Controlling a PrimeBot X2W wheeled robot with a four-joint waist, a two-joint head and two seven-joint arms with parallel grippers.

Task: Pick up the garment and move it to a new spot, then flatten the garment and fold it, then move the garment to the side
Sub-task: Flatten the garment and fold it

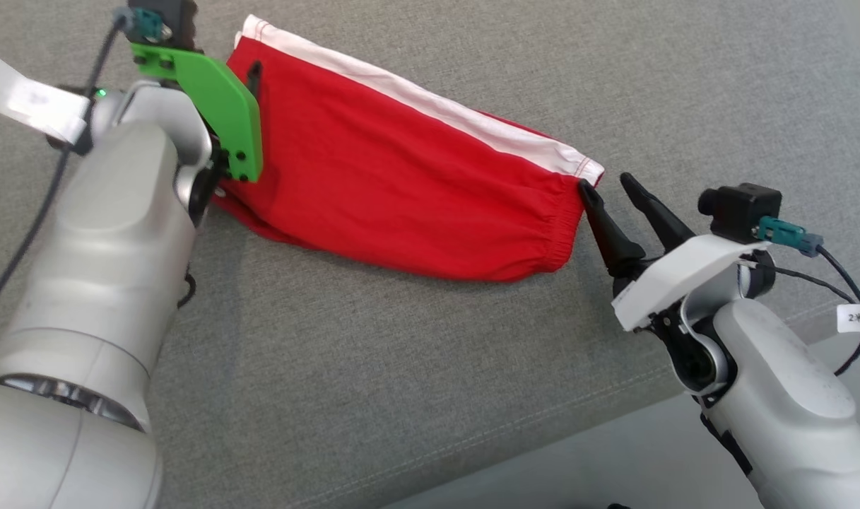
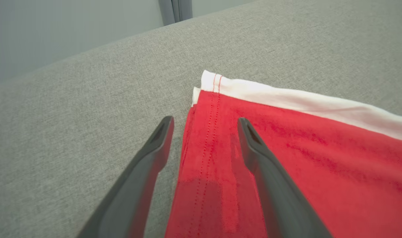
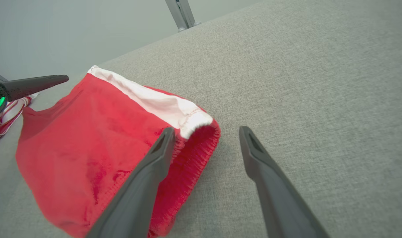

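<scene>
A grey woven fabric surface (image 1: 415,367) stretches from near to far, ending at a pale floor (image 1: 613,459) on the near right. At its left end lies what may be a red-and-white striped cloth (image 3: 7,115); grey metal posts (image 3: 182,13) stand beyond the far edge.

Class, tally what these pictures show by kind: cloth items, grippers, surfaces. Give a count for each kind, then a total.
Cloth items: 2 (red garment with a white band, striped red-and-white cloth)
Grippers: 2 (left gripper, right gripper, both open)
Surfaces: 1 (grey fabric surface)
Total: 5
</scene>
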